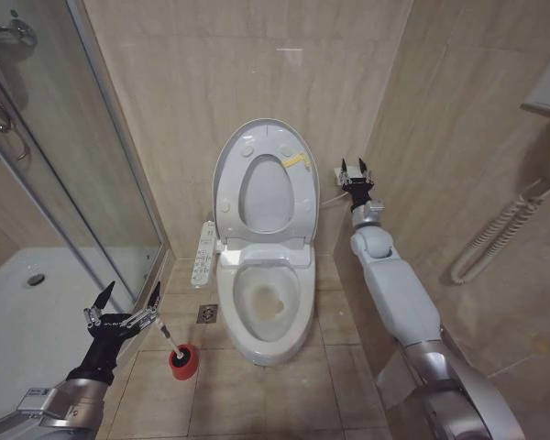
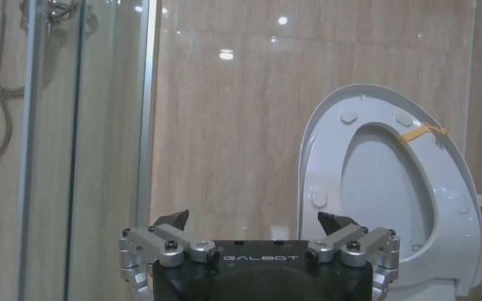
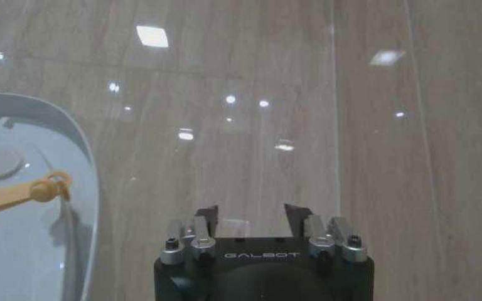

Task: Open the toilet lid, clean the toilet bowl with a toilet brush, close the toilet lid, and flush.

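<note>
1. The toilet lid [image 1: 257, 147] is up, leaning on the back wall, with the ring seat [image 1: 268, 197] raised against it. Opening step looks done.
2. The toilet bowl [image 1: 268, 307] is exposed, its hollow yellow-stained. Judging by that, scrubbing is not done; closing and flushing are also left.
3. The toilet brush [image 1: 165, 337] sits in its red cup [image 1: 183, 363] on the floor, just left of the bowl, handle tilted up toward the left pincer [image 1: 124, 301].
4. The left pincer is released, fingers spread wide, hovering right at the top of the handle. No grasp yet as far as I can tell.
5. The right pincer [image 1: 354, 169] is released too, holding nothing, up beside the lid's right edge and near the side wall.
6. Room on the left is tight: the shower glass [image 1: 92, 174] and its frame run close to the arm, and the shower tray [image 1: 18, 312] is beyond it. The floor strip between glass and bowl is narrow.
7. The remote panel [image 1: 203, 254] hangs off the bowl's left side, near the brush's likely path into the bowl.
8. On the right, the wall and coiled cord [image 1: 495, 234] hem the arm in.
</note>
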You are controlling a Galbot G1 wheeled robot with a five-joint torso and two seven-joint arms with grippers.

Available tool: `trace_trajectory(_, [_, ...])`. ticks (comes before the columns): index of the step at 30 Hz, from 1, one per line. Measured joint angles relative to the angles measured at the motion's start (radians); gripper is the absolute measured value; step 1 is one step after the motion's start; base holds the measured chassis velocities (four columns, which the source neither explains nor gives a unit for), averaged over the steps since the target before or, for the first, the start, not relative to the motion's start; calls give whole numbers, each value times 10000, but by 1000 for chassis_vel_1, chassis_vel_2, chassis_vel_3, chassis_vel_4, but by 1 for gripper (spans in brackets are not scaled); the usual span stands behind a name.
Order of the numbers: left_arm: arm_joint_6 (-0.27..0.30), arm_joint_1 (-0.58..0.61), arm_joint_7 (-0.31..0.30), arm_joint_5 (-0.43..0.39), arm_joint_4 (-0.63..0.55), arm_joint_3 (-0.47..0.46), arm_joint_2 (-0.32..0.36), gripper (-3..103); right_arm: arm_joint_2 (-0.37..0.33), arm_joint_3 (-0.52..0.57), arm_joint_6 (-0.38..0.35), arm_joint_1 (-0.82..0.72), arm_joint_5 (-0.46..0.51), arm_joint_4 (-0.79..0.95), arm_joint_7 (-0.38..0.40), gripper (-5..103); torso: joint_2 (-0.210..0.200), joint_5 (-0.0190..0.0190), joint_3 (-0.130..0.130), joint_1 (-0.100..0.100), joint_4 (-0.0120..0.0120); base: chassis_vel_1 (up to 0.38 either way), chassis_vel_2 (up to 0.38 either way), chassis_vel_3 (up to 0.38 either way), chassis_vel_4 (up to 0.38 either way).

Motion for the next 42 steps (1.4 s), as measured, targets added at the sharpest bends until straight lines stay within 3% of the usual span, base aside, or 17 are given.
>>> trace_trajectory(3, [0, 0, 0, 0, 0, 0, 0, 100, -25, -12, -20, -73, 28, 107, -1, 46, 0, -4, 0, 0, 3, 0, 0, 0, 0])
trace_trajectory(4, [0, 0, 0, 0, 0, -1, 0, 100, -37, -25, -47, -142, 64, 200, 12, 73, 0, -4, 0, 0, 2, 0, 0, 0, 0])
trace_trajectory(11, [0, 0, 0, 0, 1, 0, 0, 100, -117, -3, -192, -600, 200, 714, 198, 73, 0, -3, 0, 0, 2, 0, 0, 0, 0])
trace_trajectory(12, [0, -1, 0, 0, 0, 0, 0, 100, -138, 26, -204, -693, 214, 803, 218, 98, 0, -2, 1, 0, 0, 0, 0, 0, 0])
trace_trajectory(24, [0, -1, 0, 0, 0, 0, 0, 100, -372, 457, -281, -2185, 301, 1901, 341, 100, -2, -3, 1, 0, 2, 0, 0, 0, 0])
trace_trajectory(42, [0, 0, 0, 0, 0, 0, 0, 100, -247, 726, -168, -5767, 271, 4662, 450, 100, -1, -3, 0, 1, 2, 0, 0, 0, 0])
